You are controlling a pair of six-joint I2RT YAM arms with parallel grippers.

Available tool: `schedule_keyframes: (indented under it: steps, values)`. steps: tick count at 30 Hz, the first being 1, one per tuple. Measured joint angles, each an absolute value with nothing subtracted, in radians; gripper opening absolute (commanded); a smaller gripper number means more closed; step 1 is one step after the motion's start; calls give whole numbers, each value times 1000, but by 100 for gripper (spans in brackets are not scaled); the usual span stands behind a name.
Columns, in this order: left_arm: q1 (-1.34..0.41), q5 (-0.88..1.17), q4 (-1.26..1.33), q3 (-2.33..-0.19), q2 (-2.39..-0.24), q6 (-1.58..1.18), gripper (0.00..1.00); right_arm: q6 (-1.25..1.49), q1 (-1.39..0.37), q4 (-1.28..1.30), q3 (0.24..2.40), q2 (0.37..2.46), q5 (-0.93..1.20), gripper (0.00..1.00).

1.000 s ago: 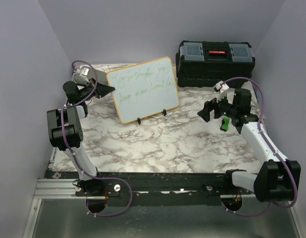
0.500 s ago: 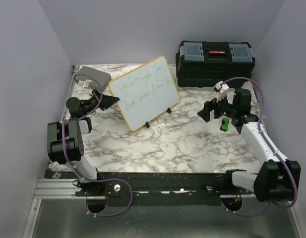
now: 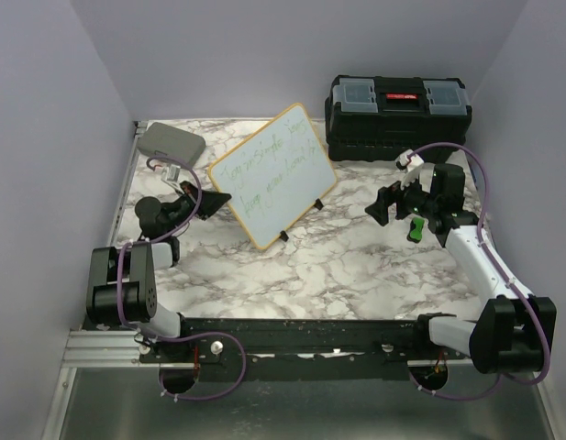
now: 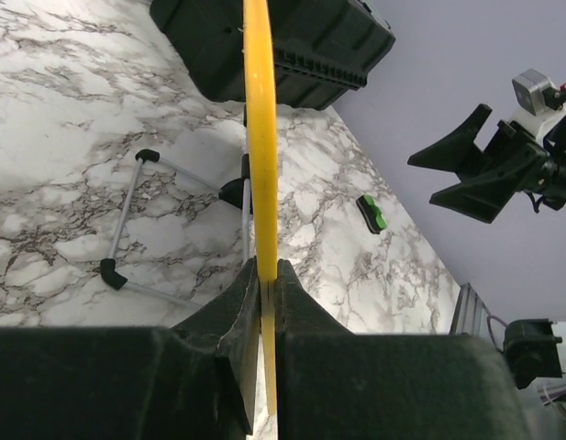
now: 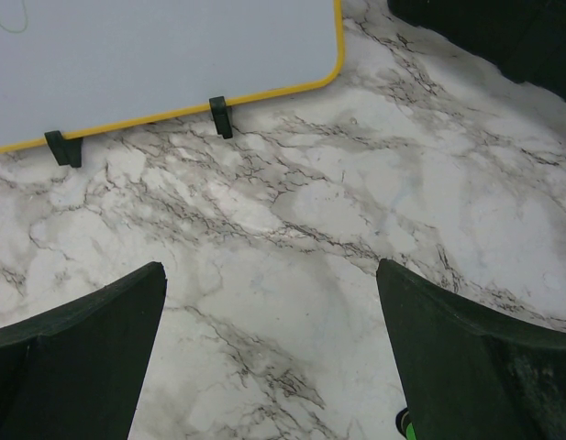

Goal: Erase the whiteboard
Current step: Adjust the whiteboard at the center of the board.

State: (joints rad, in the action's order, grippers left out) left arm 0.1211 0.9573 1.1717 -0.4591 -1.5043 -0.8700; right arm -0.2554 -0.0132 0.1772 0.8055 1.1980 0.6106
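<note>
The whiteboard (image 3: 273, 174), yellow-framed with faint green handwriting, stands tilted on the marble table (image 3: 338, 266) left of centre. My left gripper (image 3: 220, 199) is shut on its left edge. In the left wrist view the yellow frame (image 4: 260, 137) runs edge-on between the pinched jaws of the left gripper (image 4: 262, 266), with the board's wire stand (image 4: 136, 220) on the left. My right gripper (image 3: 383, 203) hovers open to the board's right with nothing in it. The right wrist view has the open right gripper (image 5: 271, 268) above bare marble, with the whiteboard (image 5: 154, 55) and its black feet at the top.
A black toolbox (image 3: 397, 105) stands at the back right. A flat grey case (image 3: 171, 140) lies at the back left. A small green and black object (image 3: 414, 228) lies on the table under the right arm. Purple walls close in the sides and back.
My left gripper has pulled the whiteboard nearer and to the right, turning it, and the grey case behind it now shows. The right arm has not moved.
</note>
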Motion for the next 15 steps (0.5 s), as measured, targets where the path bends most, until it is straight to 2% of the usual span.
schedule_keyframes:
  steps: [3,5,10,15]
  values:
    - [115,930,1184,-441,-1504,-869,29,-255,-13,177,805,1198,611,100]
    - [115,915,1190,-433,-1504,-868,33,-255,-13,177,805,1198,611,100]
    - [110,878,1222,-409,-1504,-868,37,-255,-13,177,805,1198,611,100]
    - [95,831,1285,-390,-1510,-884,37,-255,-13,178,805,1198,610,100]
